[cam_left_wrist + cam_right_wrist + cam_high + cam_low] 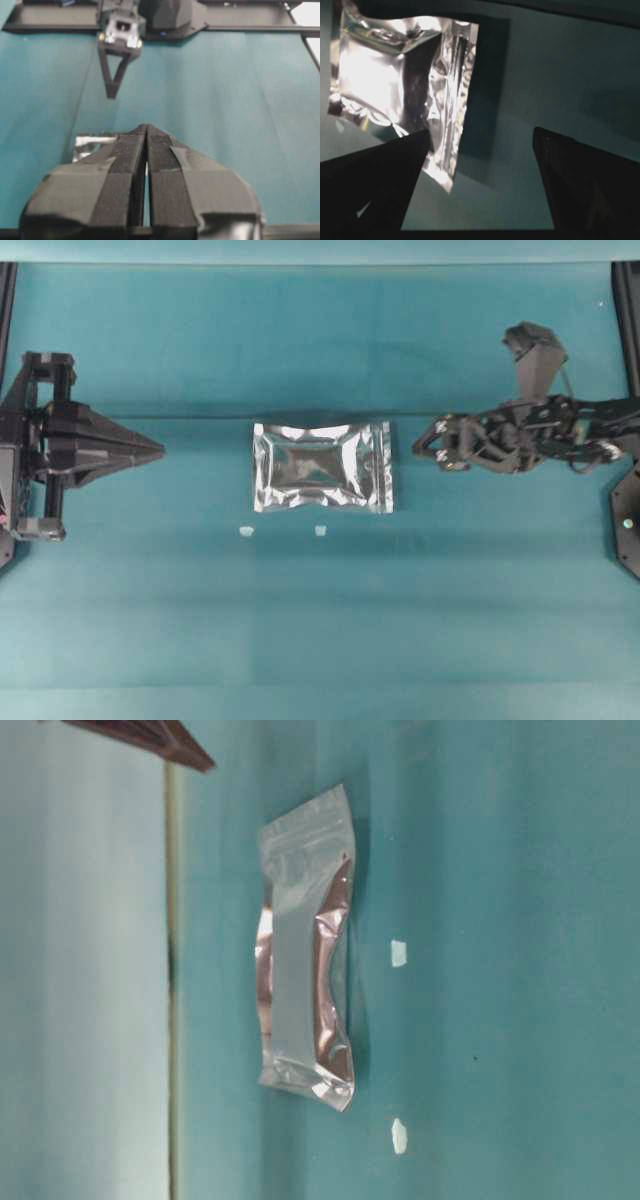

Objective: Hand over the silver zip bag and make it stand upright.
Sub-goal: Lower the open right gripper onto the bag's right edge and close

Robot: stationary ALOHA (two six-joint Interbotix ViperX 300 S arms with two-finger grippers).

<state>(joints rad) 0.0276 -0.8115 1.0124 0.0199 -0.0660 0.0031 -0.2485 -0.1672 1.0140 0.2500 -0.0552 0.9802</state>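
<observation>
Right gripper: jaws spread wide, holding nothing; in the right wrist view its two dark fingers stand far apart with bare table between them, the left-hand finger overlapping the lower corner of the silver zip bag in the picture, though contact cannot be confirmed. In the overhead view this gripper sits just right of the bag's right edge, apart from it.

Left gripper: jaws pressed together, tips meeting in a point, holding nothing. It points toward the bag from the left and is well apart from it; the left wrist view shows the closed fingers with a corner of the bag visible behind them.

The silver zip bag lies flat on the teal table, near its centre, between the two grippers. Its foil is crinkled and puffed in the middle, with flat sealed borders; whether anything is inside cannot be told. The table-level view shows it lying low against the surface.

Two small white scraps lie on the table just on the near side of the bag.
</observation>
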